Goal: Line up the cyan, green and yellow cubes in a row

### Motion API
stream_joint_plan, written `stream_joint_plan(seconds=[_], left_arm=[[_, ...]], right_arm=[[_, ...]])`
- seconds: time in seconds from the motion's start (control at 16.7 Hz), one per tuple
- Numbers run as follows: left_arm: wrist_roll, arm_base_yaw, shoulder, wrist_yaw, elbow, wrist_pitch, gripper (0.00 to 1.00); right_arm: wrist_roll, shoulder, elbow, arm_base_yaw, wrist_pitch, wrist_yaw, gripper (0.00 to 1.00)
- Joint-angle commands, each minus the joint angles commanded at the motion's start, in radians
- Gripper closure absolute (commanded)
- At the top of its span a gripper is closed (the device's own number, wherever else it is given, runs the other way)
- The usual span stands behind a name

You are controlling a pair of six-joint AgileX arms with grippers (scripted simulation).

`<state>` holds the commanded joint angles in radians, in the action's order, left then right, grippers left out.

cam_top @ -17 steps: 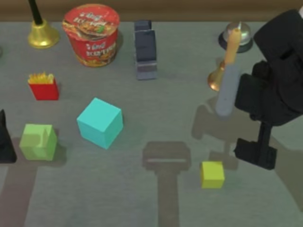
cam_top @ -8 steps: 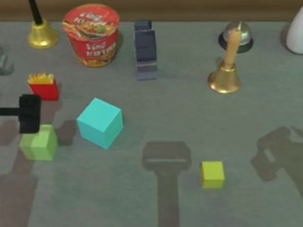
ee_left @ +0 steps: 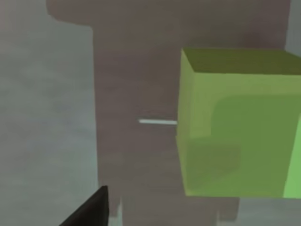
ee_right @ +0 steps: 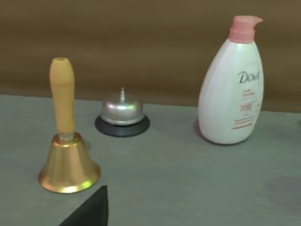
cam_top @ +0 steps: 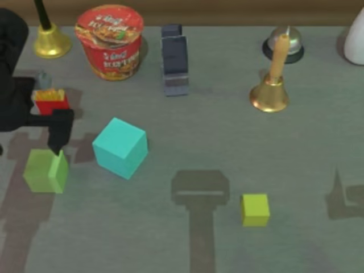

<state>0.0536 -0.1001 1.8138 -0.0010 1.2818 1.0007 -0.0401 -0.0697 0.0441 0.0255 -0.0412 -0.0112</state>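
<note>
Top view. Grey table. Left AgileX arm enters from the upper left edge; left gripper hangs over the far edge of the green cube, at the table's left side. Whether its fingers are spread or pressed together cannot be told here. Cyan cube, largest of the three, sits just right of the green cube, turned at an angle, apart from it. Yellow cube, smallest, lies well apart to the right, nearer the front edge. Red box of fries stands just beyond the gripper. Along the back: brass bell with black handle, red instant noodle cup, dark grey stapler-like item, silver call bell, brass hand bell with wooden handle, edge of a white bottle at the far right. Right arm is out of view; only shadow falls at the right edge.

Left wrist view. Green cube fills the right part of the frame, resting on the table in shadow. One dark fingertip shows at the edge, clear of the cube.

Right wrist view. Brass hand bell, silver call bell and a white Dove pump bottle with pink cap stand on the table. One dark fingertip shows; right gripper's state cannot be told.
</note>
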Motion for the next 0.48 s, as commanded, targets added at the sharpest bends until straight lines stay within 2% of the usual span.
stream_joint_plan(seconds=[0.48], left_arm=[[0.003,0.002,0.057,0.002,0.051,0.030,0.00]], right_arm=[[0.040,0.070,-0.044,-0.016,0.041,0.011,0.00]])
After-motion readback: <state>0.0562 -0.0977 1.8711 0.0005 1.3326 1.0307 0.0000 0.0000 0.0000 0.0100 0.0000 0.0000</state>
